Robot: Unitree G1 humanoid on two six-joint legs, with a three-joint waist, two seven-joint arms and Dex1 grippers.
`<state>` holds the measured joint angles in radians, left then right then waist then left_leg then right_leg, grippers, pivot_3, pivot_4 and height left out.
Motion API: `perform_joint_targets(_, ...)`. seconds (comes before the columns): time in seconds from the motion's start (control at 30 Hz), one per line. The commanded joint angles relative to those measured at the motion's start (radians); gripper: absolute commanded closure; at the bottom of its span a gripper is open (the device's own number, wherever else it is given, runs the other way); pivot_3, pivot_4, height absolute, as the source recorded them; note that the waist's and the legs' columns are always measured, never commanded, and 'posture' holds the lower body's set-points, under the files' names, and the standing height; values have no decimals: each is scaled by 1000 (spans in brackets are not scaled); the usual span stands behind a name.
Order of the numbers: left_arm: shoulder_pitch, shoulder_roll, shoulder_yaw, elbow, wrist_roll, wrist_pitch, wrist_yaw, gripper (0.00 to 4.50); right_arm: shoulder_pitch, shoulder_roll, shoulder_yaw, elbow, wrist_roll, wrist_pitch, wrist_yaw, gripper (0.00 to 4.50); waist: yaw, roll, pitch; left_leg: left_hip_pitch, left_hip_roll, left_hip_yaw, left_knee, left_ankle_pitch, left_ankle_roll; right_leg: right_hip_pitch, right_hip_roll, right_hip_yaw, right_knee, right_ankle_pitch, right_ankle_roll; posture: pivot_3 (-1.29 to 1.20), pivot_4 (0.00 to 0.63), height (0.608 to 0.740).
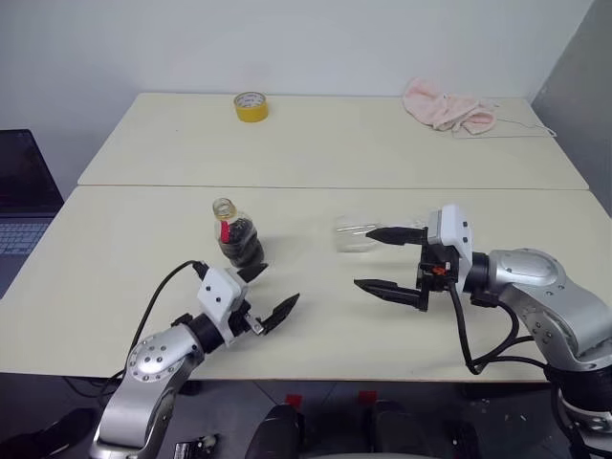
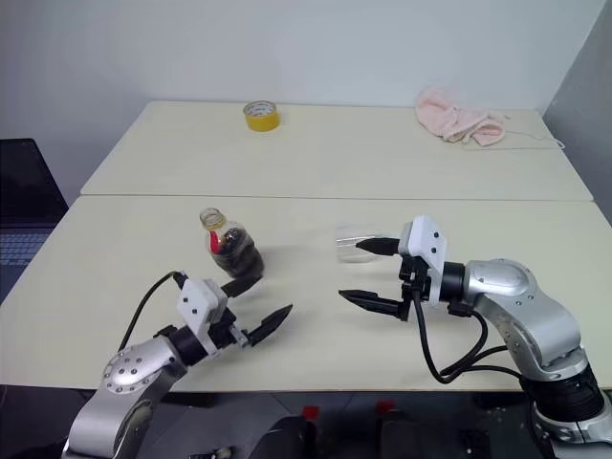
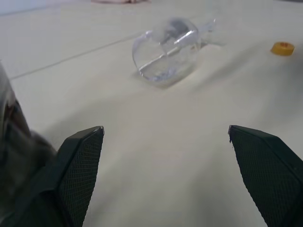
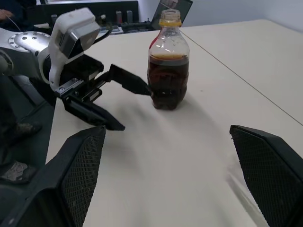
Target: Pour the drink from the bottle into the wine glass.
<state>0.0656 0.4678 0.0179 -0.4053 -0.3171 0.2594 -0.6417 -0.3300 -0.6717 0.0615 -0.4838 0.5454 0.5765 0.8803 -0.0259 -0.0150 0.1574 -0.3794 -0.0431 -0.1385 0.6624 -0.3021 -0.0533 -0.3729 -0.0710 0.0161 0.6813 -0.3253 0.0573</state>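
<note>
The bottle [image 1: 236, 235] stands upright on the near table with its neck uncapped, the dark drink [image 4: 166, 82] filling its lower half. Its yellow cap [image 3: 282, 48] lies loose on the table. The wine glass [image 1: 356, 234] lies on its side to the right of the bottle, looking empty. My left gripper [image 1: 282, 283] is open just in front and right of the bottle, one finger close beside its base. My right gripper [image 1: 362, 258] is open and points left, its upper finger reaching in front of the glass, whose stem it hides.
A yellow tape roll [image 1: 251, 106] and a pink cloth [image 1: 448, 107] lie on the far table, beyond the seam [image 1: 335, 187] between the two tables. A laptop [image 1: 19, 201] sits off the left edge.
</note>
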Motion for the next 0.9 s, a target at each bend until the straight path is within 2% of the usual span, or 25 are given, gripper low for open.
perform_joint_targets(0.03, -60, -13, -7, 20, -7, 6, 8, 33, 5, -25, -10, -23, -90, -54, -44, 0, 0, 0, 0, 0, 0, 0, 0, 0, 0, 0, 0, 0, 0, 0, 0, 0, 150, 740)
perform_joint_targets(0.23, -111, 9, -58, 26, -7, 32, -52, 33, 20, -31, 66, 2, -308, -121, -151, 0, -4, 0, 0, 0, 0, 1, 0, 0, 0, -1, 0, 0, 0, 0, 0, 0, 150, 740)
perform_joint_targets(0.33, -124, 39, -81, 28, -25, 46, -116, 33, 40, -25, 157, -3, -474, -174, -226, 0, -4, 0, 0, 0, 0, 0, 0, 0, 0, -1, 0, 0, 0, 0, 0, 0, 150, 740)
perform_joint_targets(0.47, -140, 51, -83, 33, -46, 67, -150, 33, 33, 13, 224, 3, -632, -141, -328, 0, -4, 0, 0, 0, 0, 1, 0, 0, 0, -1, 0, 1, 0, 0, 0, 0, 150, 740)
perform_joint_targets(0.6, -163, 41, -90, 50, -44, 66, -152, 33, -6, 24, 284, 90, -849, -139, -438, 0, -3, 0, 0, 0, 0, 1, 0, 0, 0, -1, 0, 1, 0, 0, 0, 0, 150, 740)
perform_joint_targets(0.9, -183, 14, -106, 62, -42, 65, -150, 33, -31, -4, 297, 229, -1060, -261, -504, 0, -4, 0, 0, 0, 0, 1, 0, 0, 0, -1, 0, 1, 0, 0, 0, 0, 150, 740)
